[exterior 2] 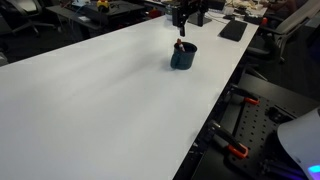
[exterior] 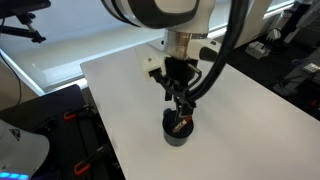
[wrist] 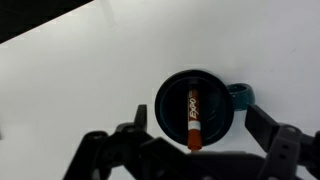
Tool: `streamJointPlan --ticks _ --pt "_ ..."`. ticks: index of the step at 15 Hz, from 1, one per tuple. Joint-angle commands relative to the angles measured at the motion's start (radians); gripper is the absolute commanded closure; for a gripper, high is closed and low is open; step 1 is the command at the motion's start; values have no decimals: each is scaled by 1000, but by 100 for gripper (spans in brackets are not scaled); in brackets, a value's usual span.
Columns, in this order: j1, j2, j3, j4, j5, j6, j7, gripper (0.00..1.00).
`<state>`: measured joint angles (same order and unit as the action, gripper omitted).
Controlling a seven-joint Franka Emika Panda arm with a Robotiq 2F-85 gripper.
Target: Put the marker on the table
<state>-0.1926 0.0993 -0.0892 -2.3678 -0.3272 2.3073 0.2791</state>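
One table (exterior 2: 90,110) filled most of both exterior views, a plain white top, bare over nearly all its surface. One robot arm (exterior: 160,12) reached down over it, white in its upper links and dark lower down.

One dark flat thing (exterior 2: 232,30) lay at the far end of the table, too small to tell what it was. Beyond the table's long edge, two clamps with orange parts (exterior 2: 237,152) showed in an exterior view.

One round dark teal cup (exterior: 178,132) stood upright on the table, well away from the edges. From above in the wrist view, its opening was a dark circle. One small teal piece (wrist: 240,95) sat against its outer rim. That piece was the cup's handle.

One gripper (exterior: 178,103) hung directly above the cup. In the wrist view its two fingers (wrist: 272,138) stood wide apart, one to each side of the cup's mouth, with nothing between them and nothing grasped.

One marker (wrist: 192,118) was inside the cup, not on the table. Its body was red-orange with pale lettering along its side. It leaned within the opening, and in an exterior view its upper end (exterior 2: 180,45) poked just above the rim. The fingers did not touch it.
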Motion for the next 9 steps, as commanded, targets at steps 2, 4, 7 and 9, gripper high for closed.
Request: streamJointPlan --ticks 2,4,7,9 --pt "28 0 -28 2 4 -1 -3 0" --pt "32 35 -30 21 -7 15 18 0" --pt "46 106 -44 65 -24 35 45 0" --pt "56 150 -56 98 -26 58 58 0"
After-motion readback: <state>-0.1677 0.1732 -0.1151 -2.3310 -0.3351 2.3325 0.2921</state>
